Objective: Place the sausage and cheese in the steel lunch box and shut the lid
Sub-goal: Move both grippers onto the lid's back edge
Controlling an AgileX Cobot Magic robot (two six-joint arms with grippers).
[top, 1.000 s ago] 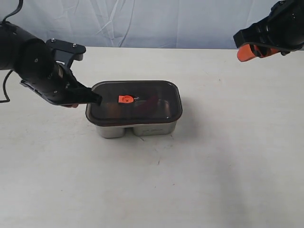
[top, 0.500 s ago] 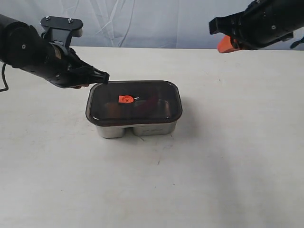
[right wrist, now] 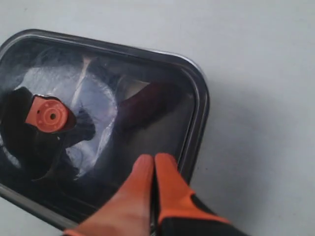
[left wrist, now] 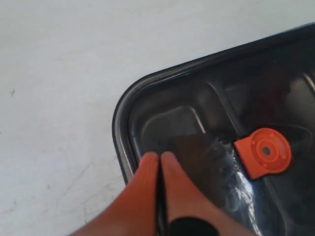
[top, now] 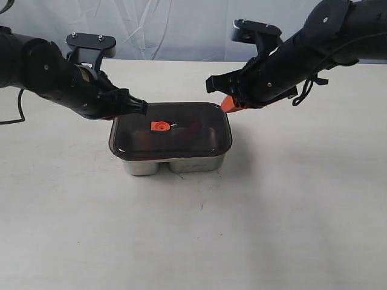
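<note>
Closed: lid (top: pixel 170 128) sits on box (top: pixel 175 164); sausage (right wrist: pixel 147 101) shows dim red through it at the right end, cheese not discernible. Jaws: left gripper (left wrist: pixel 158 158) clenched, empty, tips above lid's far-left corner. Likewise right gripper (right wrist: pixel 153 160), clenched, empty, tips above far-right corner; contact unclear for either.

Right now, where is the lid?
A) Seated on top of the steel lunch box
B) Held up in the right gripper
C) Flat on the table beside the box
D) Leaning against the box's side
A: the dark lid lies level over the steel lunch box and covers its whole opening, with the orange valve tab facing up.
</note>
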